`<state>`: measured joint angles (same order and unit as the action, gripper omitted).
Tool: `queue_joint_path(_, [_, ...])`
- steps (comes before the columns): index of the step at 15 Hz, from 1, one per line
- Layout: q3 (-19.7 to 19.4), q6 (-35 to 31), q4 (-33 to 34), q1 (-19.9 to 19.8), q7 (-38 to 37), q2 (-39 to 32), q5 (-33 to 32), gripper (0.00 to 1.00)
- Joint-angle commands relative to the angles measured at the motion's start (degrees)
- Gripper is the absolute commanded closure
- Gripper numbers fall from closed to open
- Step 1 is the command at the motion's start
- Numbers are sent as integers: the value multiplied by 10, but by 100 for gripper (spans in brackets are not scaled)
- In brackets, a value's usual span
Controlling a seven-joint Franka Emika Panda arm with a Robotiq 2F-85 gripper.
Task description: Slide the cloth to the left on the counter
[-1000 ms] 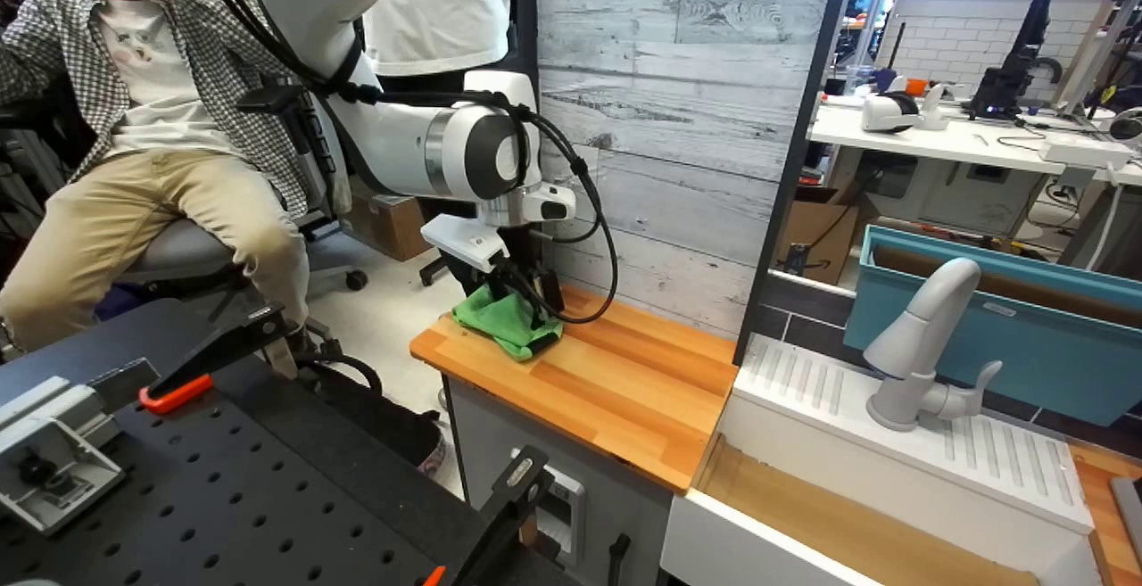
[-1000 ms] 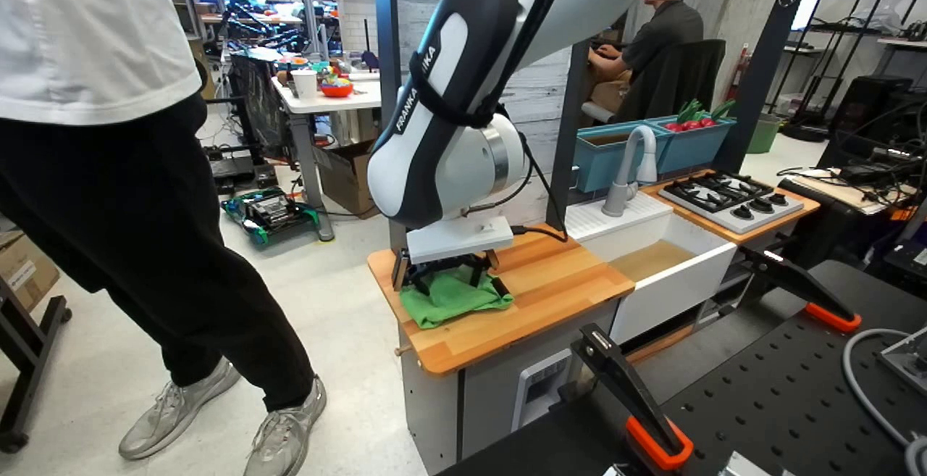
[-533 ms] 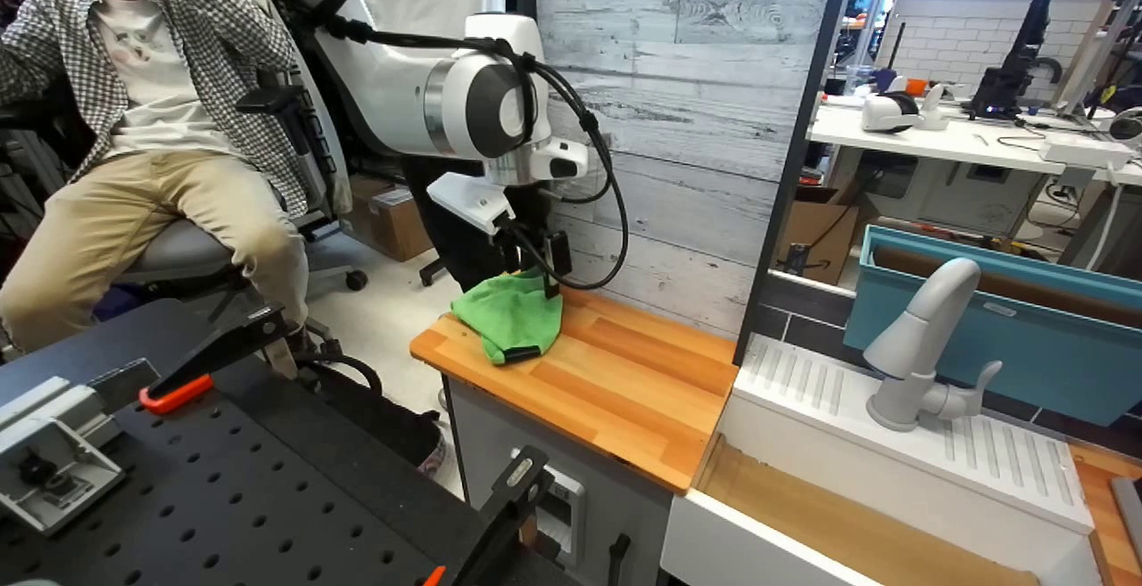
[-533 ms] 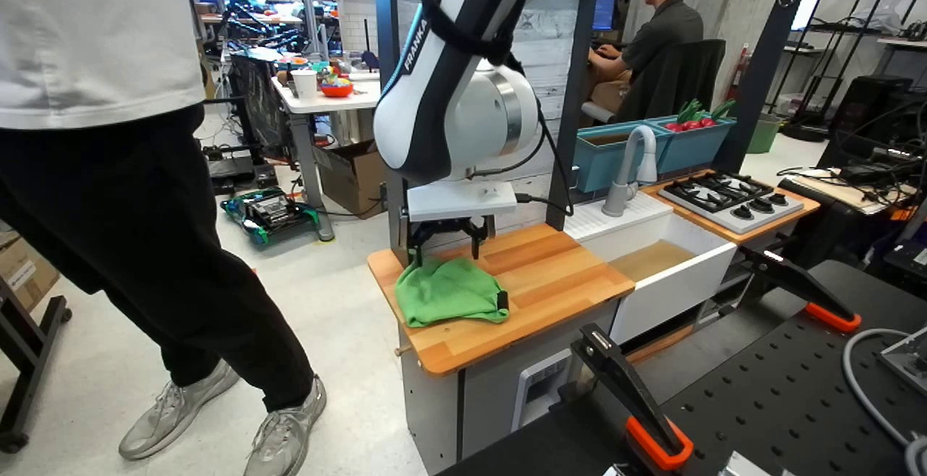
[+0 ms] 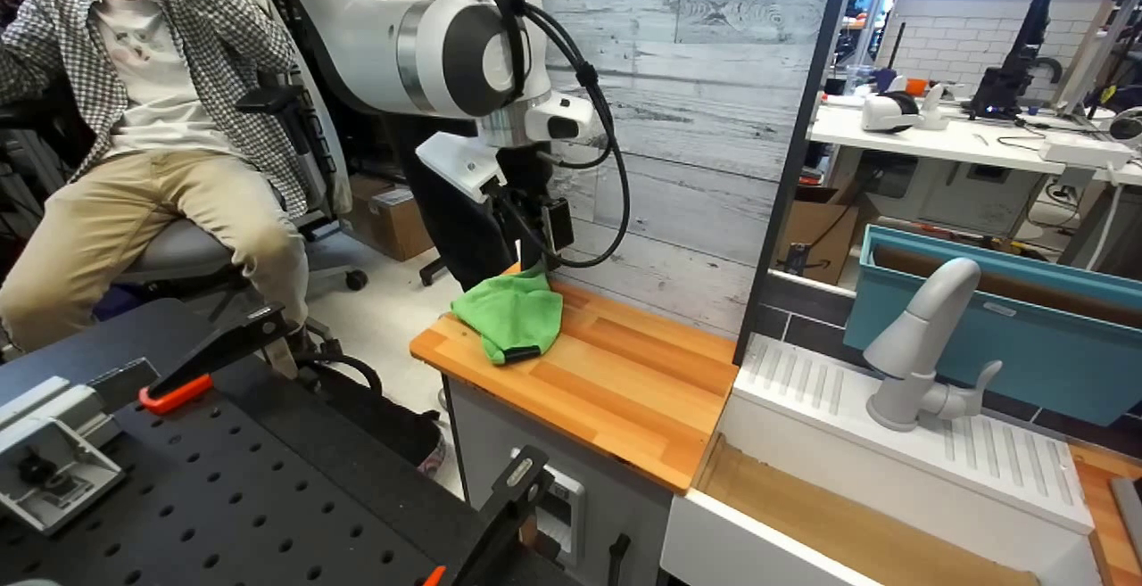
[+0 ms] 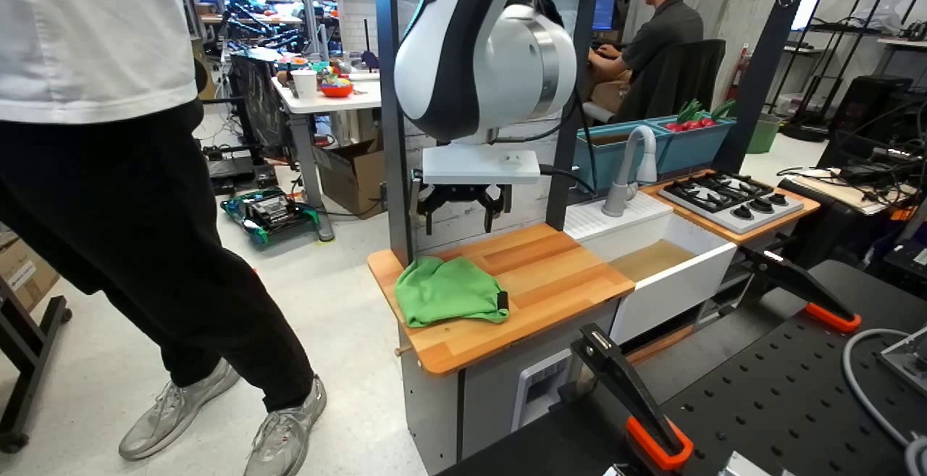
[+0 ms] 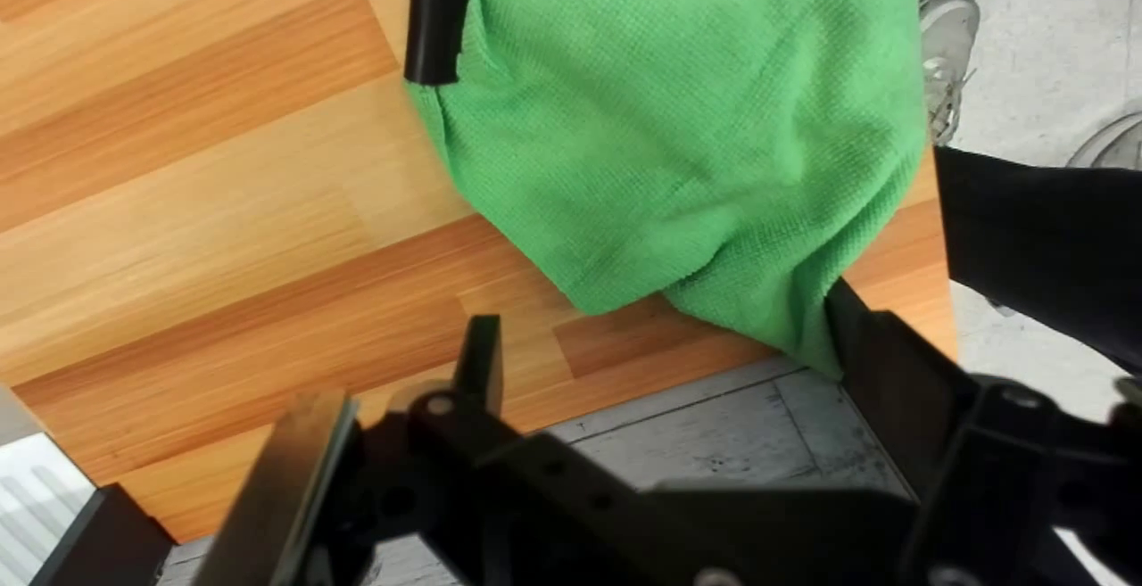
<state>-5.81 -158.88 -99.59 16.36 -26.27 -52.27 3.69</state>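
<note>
The green cloth (image 5: pixel 516 317) lies rumpled on the wooden counter (image 5: pixel 616 390), near its end away from the sink. It also shows in an exterior view (image 6: pixel 449 291) and in the wrist view (image 7: pixel 687 113). One corner has a black end piece (image 7: pixel 437 20). My gripper (image 6: pixel 458 227) is open and empty, above the back part of the cloth and in front of the wood-look panel. A gap shows between its fingertips and the cloth. In the wrist view, my gripper's (image 7: pixel 665 323) right finger overlaps the cloth's far corner; the left finger is over bare counter.
A grey wood-look panel (image 5: pixel 669 122) stands along the counter's back edge. A white sink (image 6: pixel 652 244) with a grey faucet (image 6: pixel 628 172) adjoins the counter. A black perforated table (image 5: pixel 268 479) with clamps is in front. A person (image 6: pixel 137 244) stands beyond the counter's end.
My gripper has risen from the cloth to above it and moved slightly toward the sink side, with fingers still apart. The cloth's black-ended corner dropped slightly forward early on; since then the cloth is still.
</note>
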Motion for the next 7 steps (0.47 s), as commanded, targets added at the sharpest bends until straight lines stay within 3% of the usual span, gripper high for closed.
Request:
queue_joint_path(1, [-2, 0, -14, 1, 3, 11, 4, 0])
queue_joint_path(7, [-3, -1, -47, 1, 2, 35, 4, 0])
